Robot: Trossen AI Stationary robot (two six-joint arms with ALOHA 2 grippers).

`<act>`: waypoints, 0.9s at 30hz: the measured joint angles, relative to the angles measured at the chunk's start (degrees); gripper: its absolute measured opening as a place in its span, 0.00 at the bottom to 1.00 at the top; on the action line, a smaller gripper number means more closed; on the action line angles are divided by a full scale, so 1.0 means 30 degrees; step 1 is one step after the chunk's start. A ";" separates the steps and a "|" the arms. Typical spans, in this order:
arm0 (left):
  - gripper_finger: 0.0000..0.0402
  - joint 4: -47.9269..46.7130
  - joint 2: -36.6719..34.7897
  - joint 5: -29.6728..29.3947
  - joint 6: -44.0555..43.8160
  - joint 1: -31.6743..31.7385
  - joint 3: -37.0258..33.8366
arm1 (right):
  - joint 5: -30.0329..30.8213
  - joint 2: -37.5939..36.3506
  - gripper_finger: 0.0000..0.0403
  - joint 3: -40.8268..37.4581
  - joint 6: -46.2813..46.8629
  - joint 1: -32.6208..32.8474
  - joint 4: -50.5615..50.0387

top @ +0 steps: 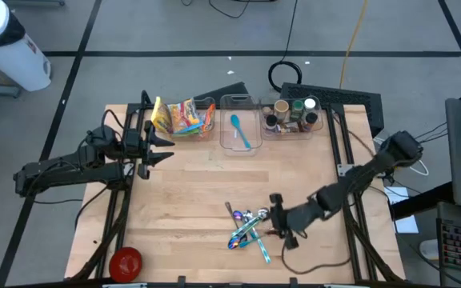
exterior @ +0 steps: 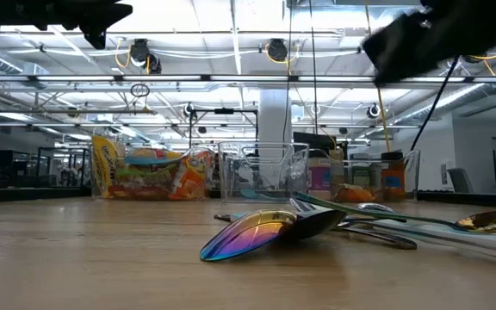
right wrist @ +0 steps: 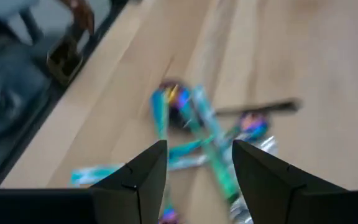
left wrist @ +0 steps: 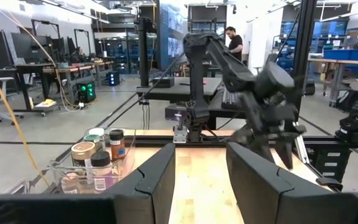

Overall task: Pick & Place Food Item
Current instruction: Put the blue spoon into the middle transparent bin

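Hovering with fingers apart over the cutlery pile [top: 248,226] near the table's front edge, the right gripper [top: 279,218] holds nothing, so I'd guess we're pre-pick: it needs to reach the cutlery below it, with the open left gripper [top: 160,144] idle.

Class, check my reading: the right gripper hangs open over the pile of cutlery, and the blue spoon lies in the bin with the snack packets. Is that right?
Not quite. The blue spoon lies alone in the middle bin, not with the snack packets, as the high view shows. The right gripper does hang open over the cutlery.
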 joint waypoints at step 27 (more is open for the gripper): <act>0.38 0.0057 0.0007 0.0000 0.0002 0.0006 0.0000 | 0.0124 0.6488 0.37 0.0014 0.1959 0.1117 0.2286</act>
